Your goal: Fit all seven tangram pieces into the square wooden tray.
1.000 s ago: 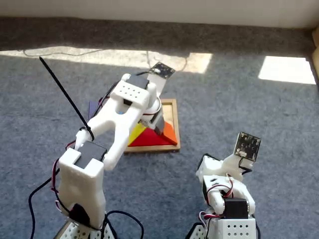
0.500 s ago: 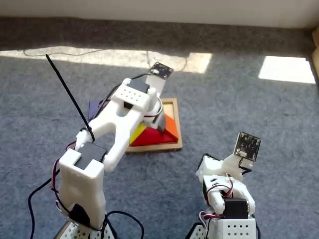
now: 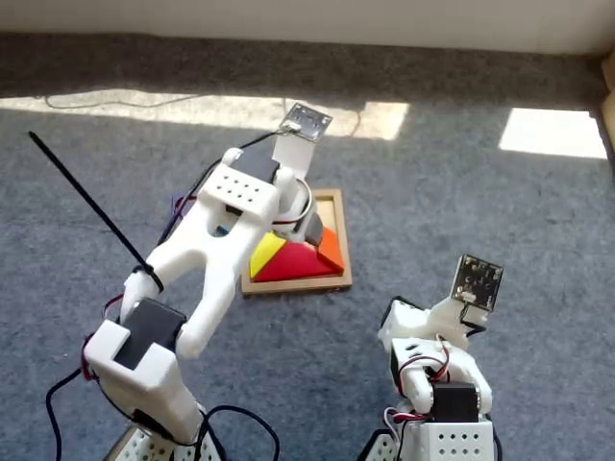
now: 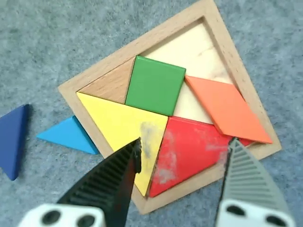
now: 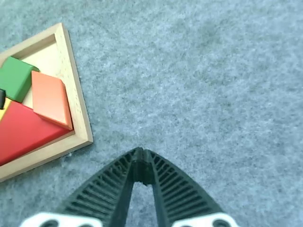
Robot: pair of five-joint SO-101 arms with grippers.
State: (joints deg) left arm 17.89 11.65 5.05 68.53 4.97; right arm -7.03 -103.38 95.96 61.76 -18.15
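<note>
The square wooden tray (image 4: 218,28) lies on the carpet and holds a green square (image 4: 155,85), a yellow triangle (image 4: 120,125), a red triangle (image 4: 189,151) and an orange parallelogram (image 4: 227,111). The parallelogram sits askew, with one end over the red piece by the rim. A light blue triangle (image 4: 71,135) and a dark blue triangle (image 4: 12,139) lie on the carpet just outside the tray. My left gripper (image 4: 184,144) hangs open above the yellow and red pieces with nothing in it. My right gripper (image 5: 142,153) is shut over bare carpet, apart from the tray (image 5: 75,104).
In the high view the left arm (image 3: 240,202) hides the tray's left half, and the tray's rim (image 3: 338,206) shows to its right. The right arm (image 3: 432,355) sits folded at the front right. Grey carpet lies all around, with sunlit patches at the back.
The left arm has risen a little. The tray slid slightly right early on. The right arm kept still.
</note>
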